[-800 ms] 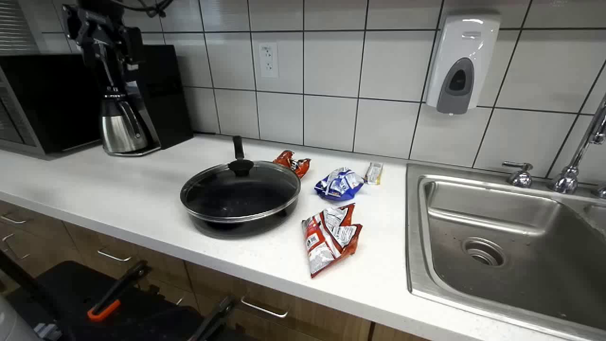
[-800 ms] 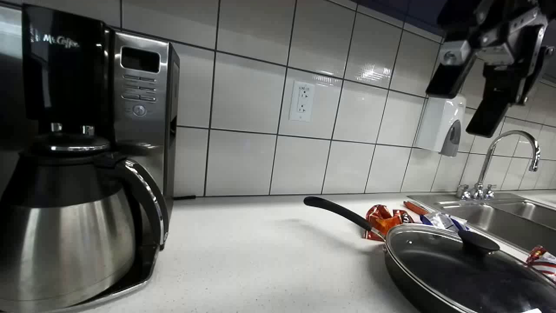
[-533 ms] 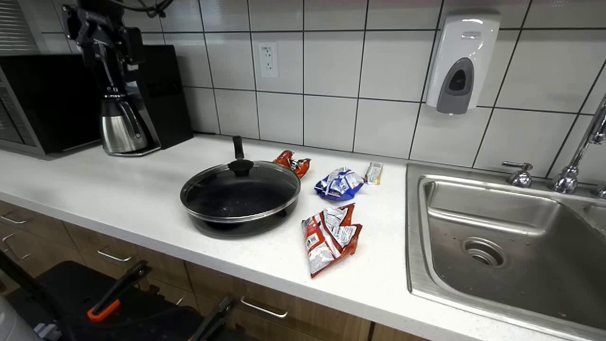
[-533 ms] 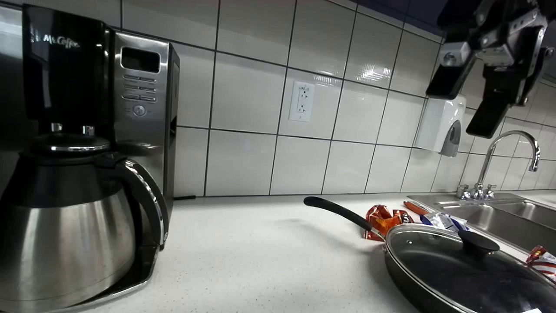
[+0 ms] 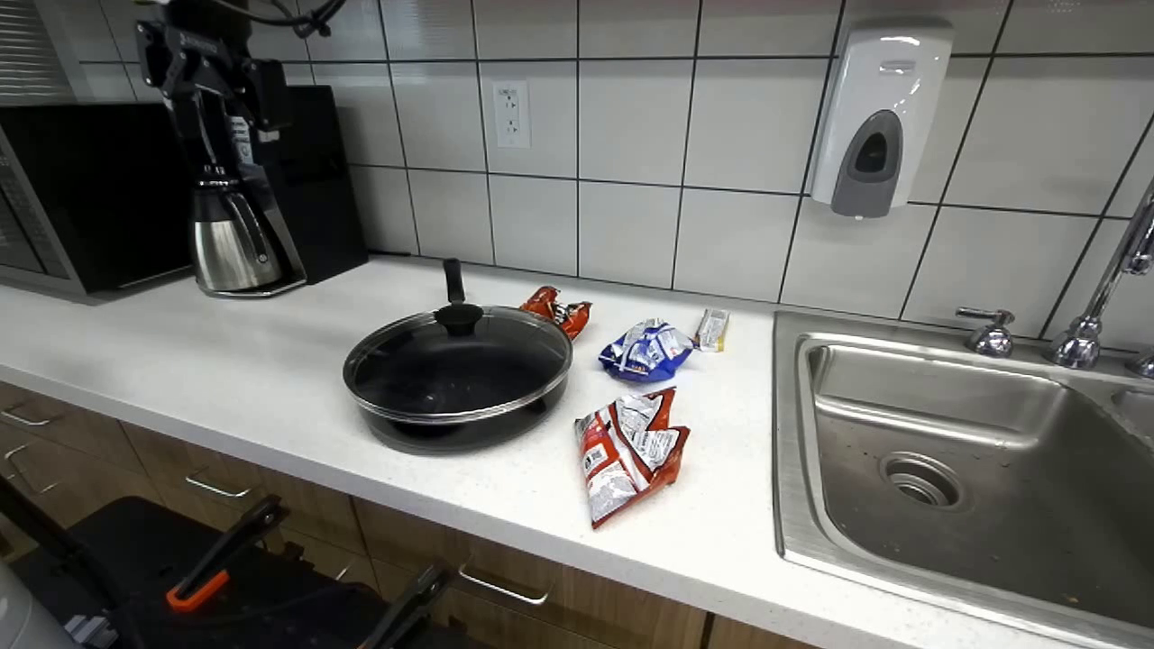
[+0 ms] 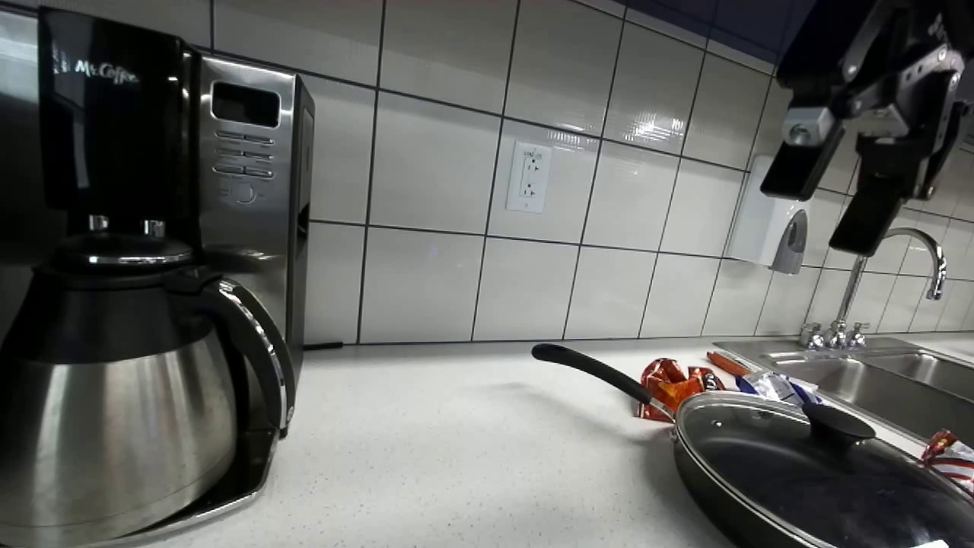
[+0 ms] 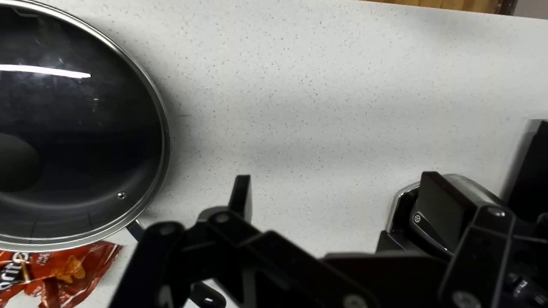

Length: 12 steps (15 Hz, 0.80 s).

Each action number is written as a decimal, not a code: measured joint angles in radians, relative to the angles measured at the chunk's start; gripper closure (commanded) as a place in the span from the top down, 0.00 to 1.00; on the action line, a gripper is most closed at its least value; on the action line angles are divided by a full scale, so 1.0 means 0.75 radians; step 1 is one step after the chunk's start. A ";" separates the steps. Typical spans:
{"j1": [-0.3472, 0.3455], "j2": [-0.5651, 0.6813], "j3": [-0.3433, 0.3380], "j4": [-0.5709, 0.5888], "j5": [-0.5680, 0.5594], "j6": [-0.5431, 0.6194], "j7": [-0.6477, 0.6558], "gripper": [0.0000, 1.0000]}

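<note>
Fingers (image 6: 800, 164) of the gripper (image 6: 820, 217) stand spread well apart; in the wrist view I observe speckled surface in the gap between them, the frying pan to one side and the coffee maker to the other. They hang high above the white counter (image 5: 261, 361), which runs along a tiled wall (image 5: 631, 117). The steel sink (image 5: 792, 433) is let into that counter. At the opposite end I record the coffee maker (image 6: 251, 190), black and steel, its carafe (image 6: 122, 434) seated on the base. Between these two, the frying pan (image 6: 704, 487) rests flat, its black handle (image 6: 586, 369) angled toward the wall and its glass lid (image 5: 460, 365) set on the rim. A soap dispenser (image 5: 888, 81) is fixed to the tiles above the sink's back edge. Of the bags, the red-and-white bag (image 5: 631, 455) lies nearest the counter's front; the blue bag (image 5: 647, 351) lies behind it; the orange-red bag (image 5: 556, 311) sits close behind the pan, contact indeterminable. Smallest noted: a wrapper (image 5: 712, 331) just beside the blue one.
</note>
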<state>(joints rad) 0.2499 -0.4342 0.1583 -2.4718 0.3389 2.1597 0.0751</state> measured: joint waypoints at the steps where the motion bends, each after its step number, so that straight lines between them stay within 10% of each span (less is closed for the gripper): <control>1: -0.011 -0.003 -0.003 -0.011 -0.009 0.000 0.000 1.00; 12: -0.165 -0.052 -0.071 -0.157 -0.158 0.080 0.003 1.00</control>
<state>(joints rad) 0.1261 -0.4729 0.1050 -2.5897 0.2206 2.2199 0.0777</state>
